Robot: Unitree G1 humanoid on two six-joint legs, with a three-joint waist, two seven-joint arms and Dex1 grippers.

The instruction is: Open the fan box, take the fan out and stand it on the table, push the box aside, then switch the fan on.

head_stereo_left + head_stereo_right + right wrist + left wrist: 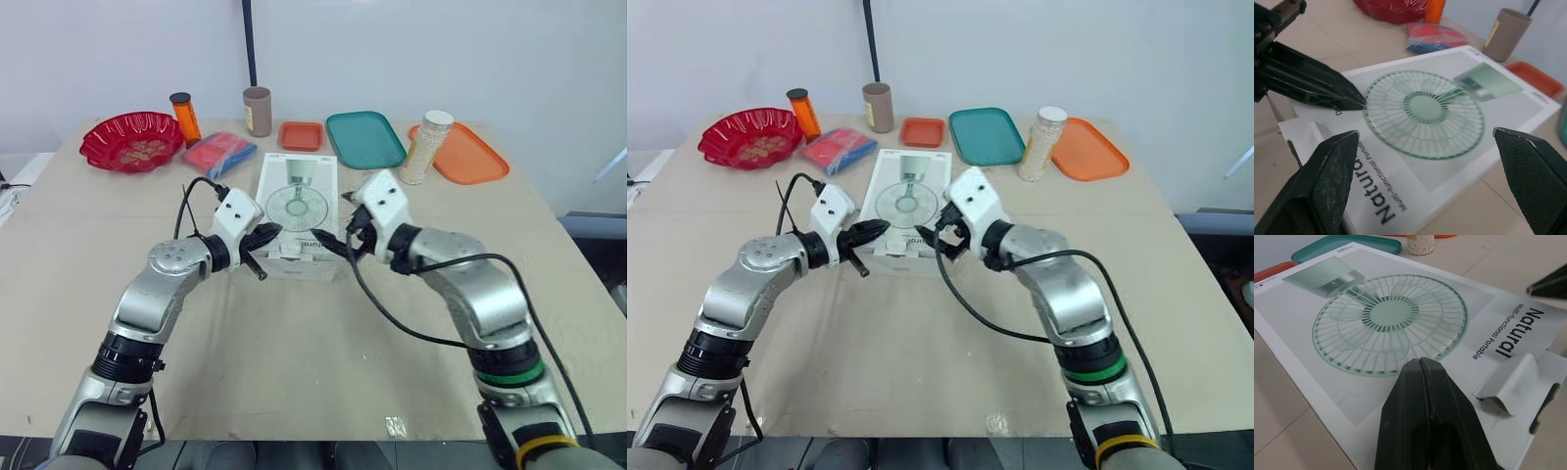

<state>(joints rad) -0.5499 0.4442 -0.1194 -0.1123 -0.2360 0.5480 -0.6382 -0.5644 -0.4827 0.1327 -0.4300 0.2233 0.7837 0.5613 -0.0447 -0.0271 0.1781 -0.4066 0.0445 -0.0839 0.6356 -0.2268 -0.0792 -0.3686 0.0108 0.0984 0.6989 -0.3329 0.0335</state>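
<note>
Flap-opening step: fan box [297,206] lies flat mid-table. My left gripper [1421,364] is pinched closed, empty, over the lid; my right gripper [1424,132] gapes wide, empty. Next, catch the loose flap [1508,382].

both arms reach forward and bend inward at the elbows, so the grippers point toward each other. the left arm [147,304] angles in from the left with its white wrist housing [236,212] raised, and the left gripper [276,231] has its two black fingers pressed together. opposite it, the right arm [485,299] curves in. the right gripper [331,220] is spread wide, close to the left's tip.
</note>
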